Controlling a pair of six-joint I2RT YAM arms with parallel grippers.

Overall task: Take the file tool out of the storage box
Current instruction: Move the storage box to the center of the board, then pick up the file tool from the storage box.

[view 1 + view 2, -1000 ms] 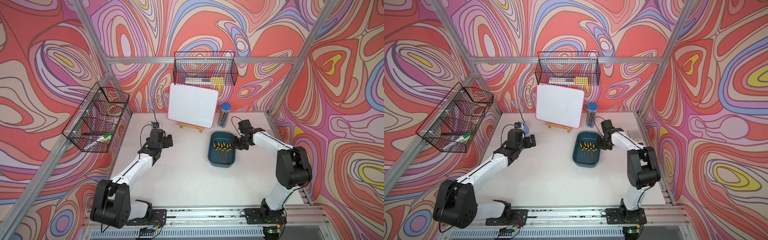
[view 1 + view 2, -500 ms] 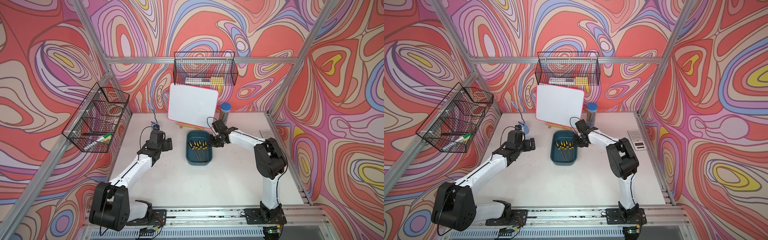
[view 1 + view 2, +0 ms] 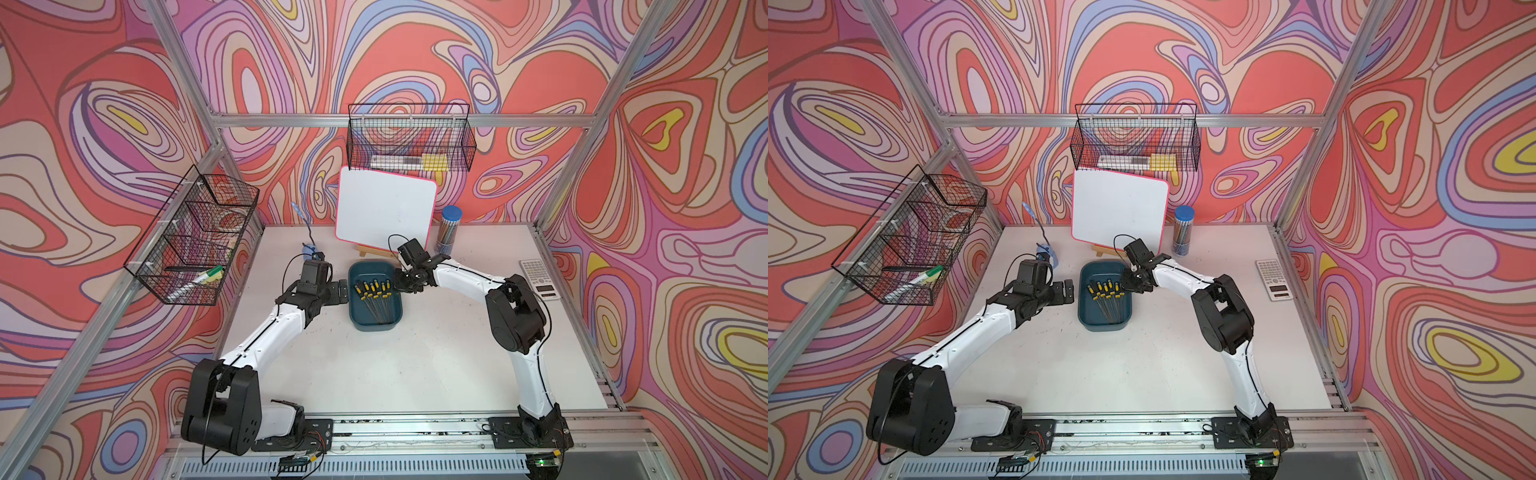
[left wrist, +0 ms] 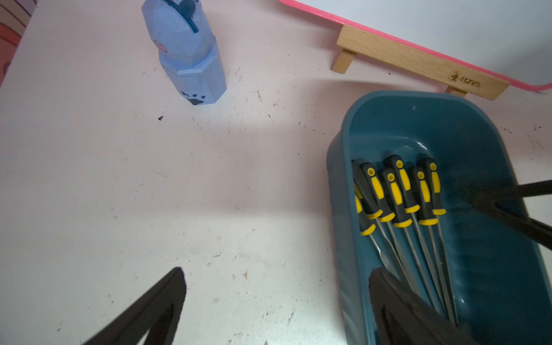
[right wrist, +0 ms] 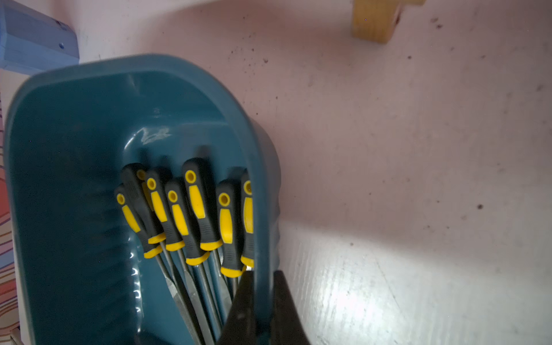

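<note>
- Pinching the long side wall of the storage box [image 5: 68, 179], the right gripper [image 5: 263, 273] has its jaws almost together; one finger is inside the tub, one outside, with the rim between them
- left gripper [image 4: 277, 270] is spread wide and holds nothing; one finger hangs over the bare table [image 4: 149, 179], the other over the box's end, above the file shafts; whether it touches them I cannot tell
- files [image 5: 197, 209] lie side by side in the box, yellow-and-black handles toward the whiteboard [image 3: 384, 212]; the outermost handle sits just beside the right gripper's inner finger
- in both top views the box sits between the two grippers
- file tips are cut off in the right wrist view and covered by a finger in the left wrist view; overlapping shafts make them hard to count
</note>
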